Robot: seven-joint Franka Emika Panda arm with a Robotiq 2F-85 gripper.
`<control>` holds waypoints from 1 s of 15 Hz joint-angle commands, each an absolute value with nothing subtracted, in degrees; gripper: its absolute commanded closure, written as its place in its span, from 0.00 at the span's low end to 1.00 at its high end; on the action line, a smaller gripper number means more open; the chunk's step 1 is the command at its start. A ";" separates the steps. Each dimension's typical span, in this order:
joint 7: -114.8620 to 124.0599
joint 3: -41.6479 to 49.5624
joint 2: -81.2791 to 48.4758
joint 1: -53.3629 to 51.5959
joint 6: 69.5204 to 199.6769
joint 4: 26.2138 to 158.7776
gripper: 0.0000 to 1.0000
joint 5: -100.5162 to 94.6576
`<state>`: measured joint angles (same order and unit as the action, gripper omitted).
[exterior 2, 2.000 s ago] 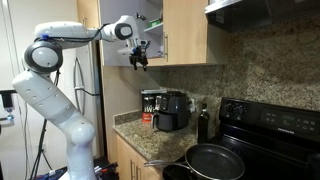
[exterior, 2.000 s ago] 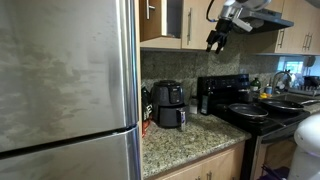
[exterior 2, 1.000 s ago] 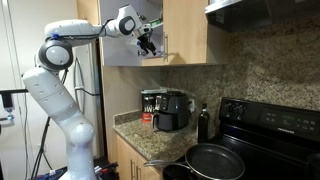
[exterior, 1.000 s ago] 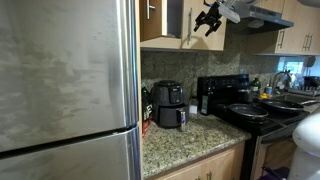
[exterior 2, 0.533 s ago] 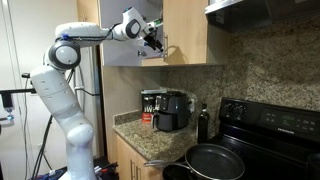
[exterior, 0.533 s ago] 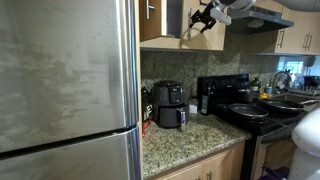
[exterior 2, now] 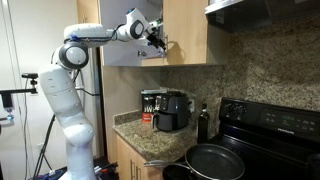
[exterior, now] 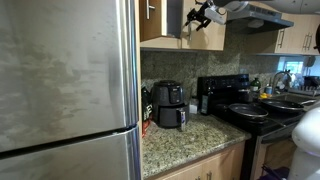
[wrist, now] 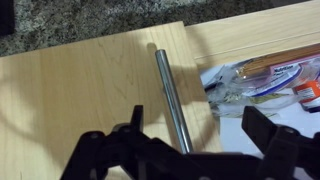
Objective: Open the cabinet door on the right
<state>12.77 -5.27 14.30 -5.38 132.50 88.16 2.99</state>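
The right cabinet door is light wood with a metal bar handle near its edge. It is shut, and packaged goods show beside it in the wrist view. My gripper is open, its two dark fingers on either side of the handle's lower end, close to the door face. In both exterior views the gripper is up at the door's edge.
A black air fryer and a dark bottle stand on the granite counter. A black stove with pans is beside it. A steel refrigerator fills the near side. A range hood hangs above the stove.
The arm rose from below the cabinet and moved in toward the door's handle edge. The gripper turned to face the door.
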 commanded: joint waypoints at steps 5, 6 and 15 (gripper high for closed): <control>13.59 -5.99 8.18 -4.28 135.36 84.36 0.00 1.34; 13.84 -5.88 7.40 -4.30 135.33 83.83 0.00 1.24; 12.48 -5.09 8.32 -4.15 136.22 84.51 0.69 0.12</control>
<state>13.36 -5.32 9.45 -5.26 134.61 85.46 0.38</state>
